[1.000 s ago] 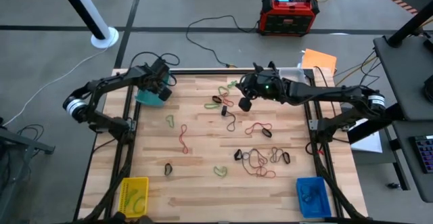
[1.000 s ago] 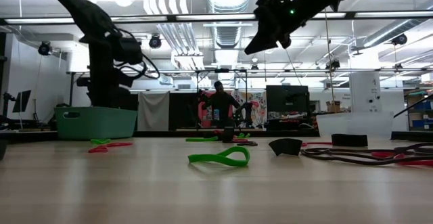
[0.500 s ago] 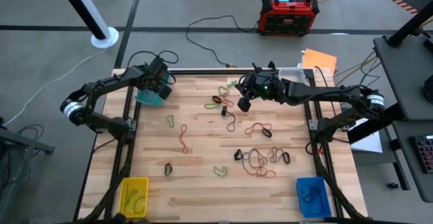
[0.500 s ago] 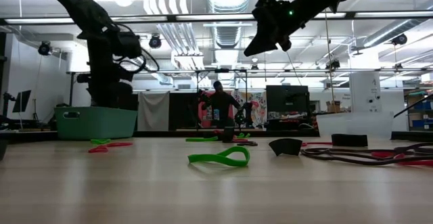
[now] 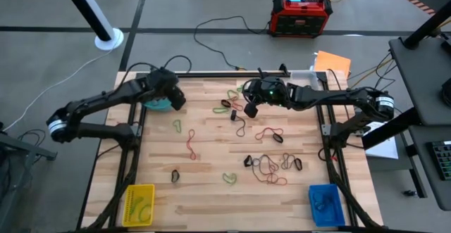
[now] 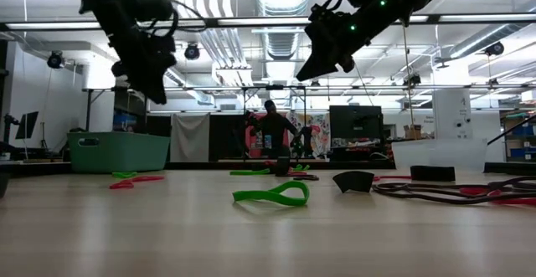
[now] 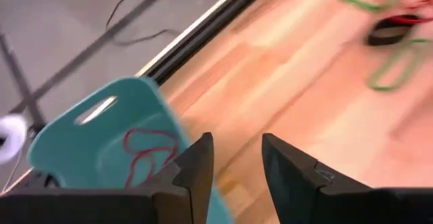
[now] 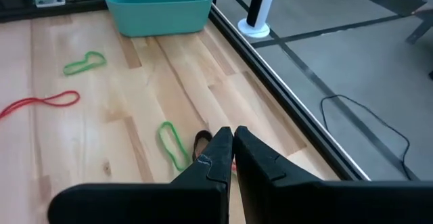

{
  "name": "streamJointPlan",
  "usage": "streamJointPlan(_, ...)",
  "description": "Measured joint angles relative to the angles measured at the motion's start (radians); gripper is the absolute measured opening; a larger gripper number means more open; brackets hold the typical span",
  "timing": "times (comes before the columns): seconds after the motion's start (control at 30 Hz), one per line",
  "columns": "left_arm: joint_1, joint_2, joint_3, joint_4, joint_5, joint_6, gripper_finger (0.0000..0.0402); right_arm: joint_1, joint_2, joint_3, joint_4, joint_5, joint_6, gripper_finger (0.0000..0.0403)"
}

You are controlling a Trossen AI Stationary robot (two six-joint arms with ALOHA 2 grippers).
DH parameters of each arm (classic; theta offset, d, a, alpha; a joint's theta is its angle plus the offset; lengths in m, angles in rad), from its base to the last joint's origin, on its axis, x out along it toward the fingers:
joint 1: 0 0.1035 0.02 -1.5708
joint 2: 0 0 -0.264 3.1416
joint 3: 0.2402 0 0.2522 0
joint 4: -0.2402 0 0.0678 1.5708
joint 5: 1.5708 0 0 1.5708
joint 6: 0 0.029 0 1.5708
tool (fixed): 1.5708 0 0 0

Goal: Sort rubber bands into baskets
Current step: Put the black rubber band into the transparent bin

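Two arms up over the table

The left gripper (image 7: pixel 233 160) is a little open and holds nothing, beside the teal basket (image 7: pixel 101 139) with one red band (image 7: pixel 145 153) inside. The right gripper (image 8: pixel 229 149) is pinched closed and empty, above a green band (image 8: pixel 172 143). Four baskets show from above.

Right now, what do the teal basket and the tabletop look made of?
Teal basket: likely molded plastic, smooth and slightly glossy, uniform colour, with a cut-out handle slot. Tabletop: light wood planks, probably butcher-block style, with visible grain and seams between strips; finish looks satin.
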Motion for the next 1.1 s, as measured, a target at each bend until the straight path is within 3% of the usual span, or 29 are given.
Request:
streamJointPlan(0.23,-0.160,-0.048,-0.040,-0.005,0.027,0.001,0.0111,0.019,0.003,0.000,0.004,-0.005,0.025,0.0009)
streamJointPlan(0.47,-0.315,-0.059,-0.116,-0.003,0.146,-0.009,0.0111,0.069,0.003,0.000,0.003,-0.005,0.024,0.0009)
streamJointPlan(0.7,-0.468,-0.056,-0.178,0.030,0.166,-0.093,0.0111,0.102,0.003,0.000,0.001,-0.005,0.057,0.0009)
streamJointPlan(0.9,-0.556,-0.053,-0.223,0.116,0.165,-0.123,0.0111,0.119,0.003,-0.001,0.000,-0.005,0.090,0.0009)
streamJointPlan(1.1,-0.573,-0.053,-0.229,0.172,0.165,-0.139,0.0111,0.123,0.003,-0.008,-0.020,-0.004,0.182,0.0009)
